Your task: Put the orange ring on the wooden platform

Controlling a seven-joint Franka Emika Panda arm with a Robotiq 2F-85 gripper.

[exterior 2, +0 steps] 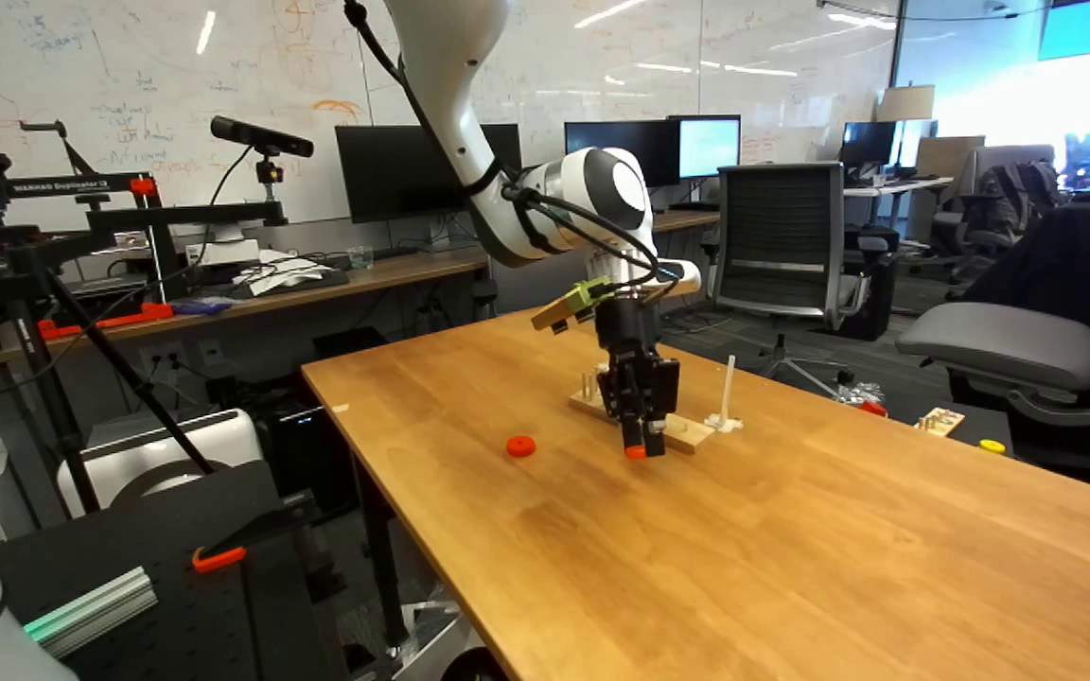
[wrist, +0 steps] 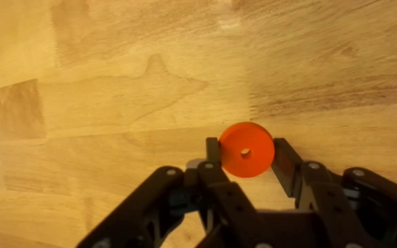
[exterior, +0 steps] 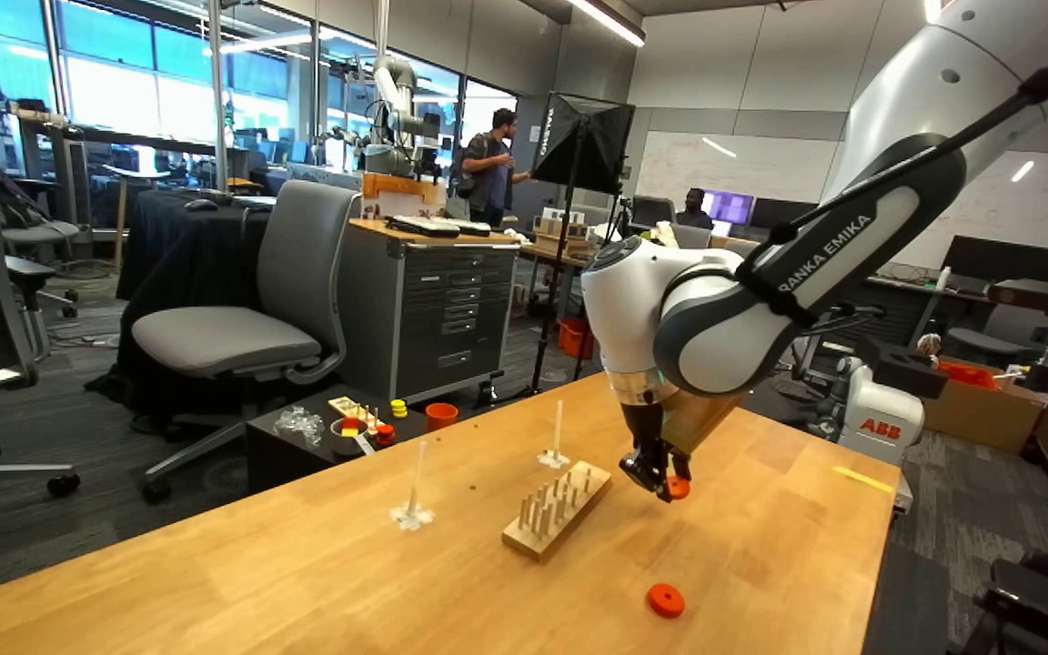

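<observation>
On the wooden bench [wrist: 115,103], or just above it (contact cannot be told), the orange ring [wrist: 246,167] is located. Picking up seems to be the step in hand; next, the ring should probably be lifted and carried to the pegged wooden platform [exterior: 535,543] nearby. By the pincer [wrist: 247,151] the ring is clasped at opposite edges, the jaws parted only by its width.

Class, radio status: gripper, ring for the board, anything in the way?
Gripper shut on orange ring. Ring not yet on wooden board. Upright pegs could obstruct.
</observation>
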